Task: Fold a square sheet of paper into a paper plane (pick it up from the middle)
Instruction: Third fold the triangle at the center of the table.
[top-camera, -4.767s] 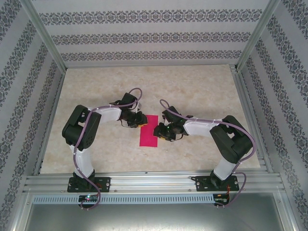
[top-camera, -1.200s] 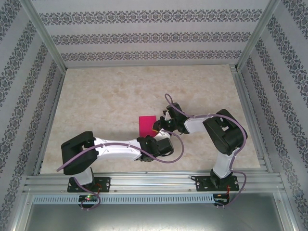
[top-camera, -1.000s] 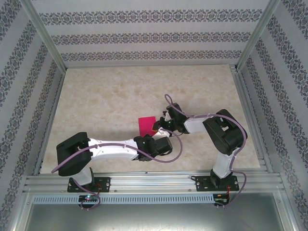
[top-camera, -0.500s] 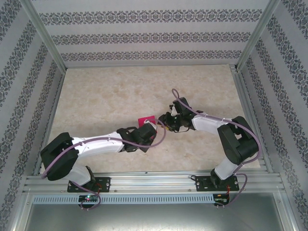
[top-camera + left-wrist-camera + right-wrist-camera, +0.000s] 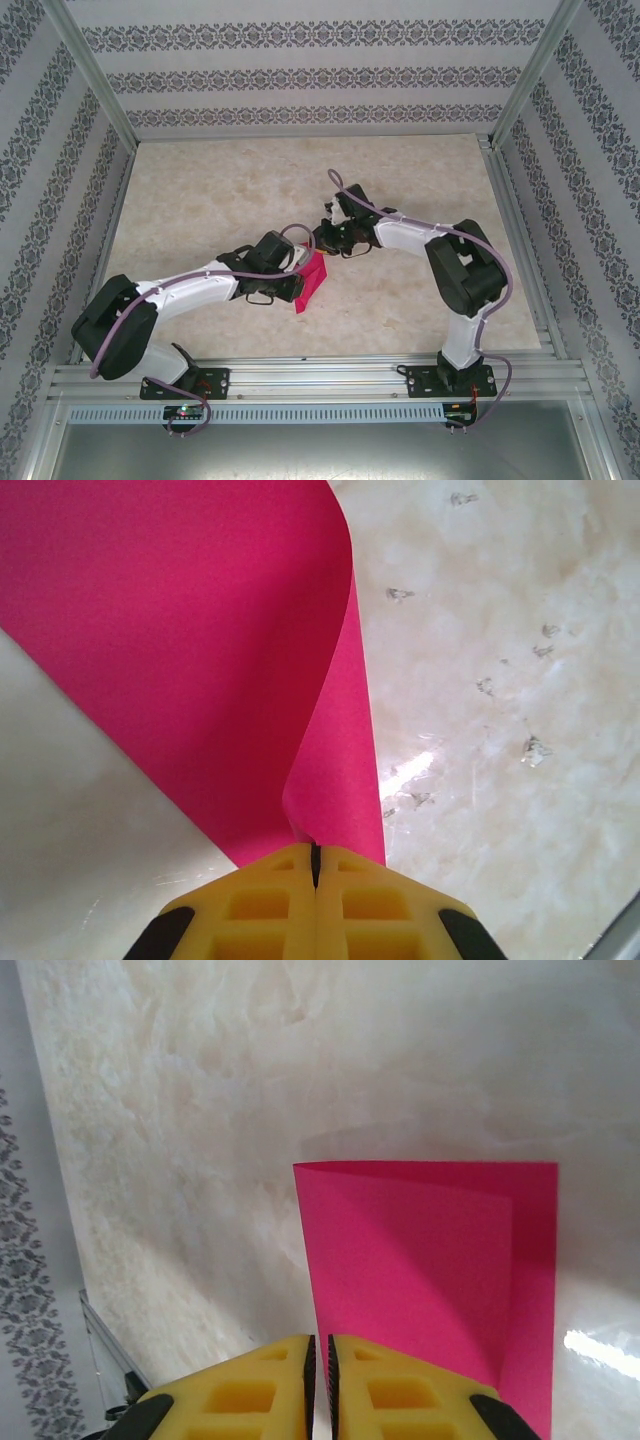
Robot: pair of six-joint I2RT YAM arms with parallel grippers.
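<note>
Pinching, left gripper [image 5: 315, 865]: yellow fingers are pressing flat together on the doubled sheet of paper [image 5: 190, 630], nipping both layers where they meet, so the bend is being held in place rather than springing open.
Left arm [image 5: 190, 290]: is stretching low from its base toward the table's middle, probably so the wrist comes at the paper from the side.
Sheet, location: is sitting between the two grippers near the centre of the table [image 5: 500, 730], fanning away from the left fingers in a soft, uncreased curl.
Sheet, contact: is looking raised and tilted from above; whether its far edge is touching the table, I cannot tell.
Sheet, shape: is showing as two magenta layers with one folded edge in the right wrist view; no dart point or wings yet.
Right gripper [image 5: 320, 1352]: fingers are drawn almost together with a hairline slit between them, sitting at the sheet's near corner; whether that corner is being nipped, I cannot tell.
Right arm [image 5: 420, 235]: is reaching in from the opposite side, likely to steady or align the free edge.
Stage, judged: an early fold is being formed; most of the plane is left to do.
Risk, judged: thin paper is liable to slip askew before a crease is pressed.
</note>
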